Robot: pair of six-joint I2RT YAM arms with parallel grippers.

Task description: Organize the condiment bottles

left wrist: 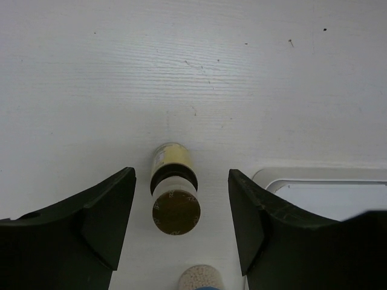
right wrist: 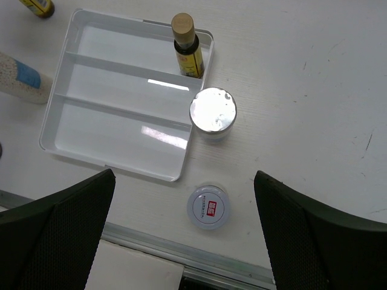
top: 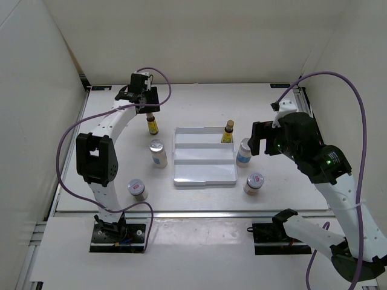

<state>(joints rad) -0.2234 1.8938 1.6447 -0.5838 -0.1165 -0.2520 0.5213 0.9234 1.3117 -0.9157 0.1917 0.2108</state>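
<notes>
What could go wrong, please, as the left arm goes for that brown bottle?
1. The brown bottle stands off-centre between the left fingers; one may touch first and tip this slim, upright bottle.
2. The whitish cylinder stands close by, so a fall or a low finger could knock it.
3. The tray corner lies near the other finger and might get clipped.

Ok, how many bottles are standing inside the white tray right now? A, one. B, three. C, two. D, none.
A: only one slim brown bottle stands in the tray, at the right end of its far compartment; the silver-lidded cylinder beside it is outside the rim.
</notes>
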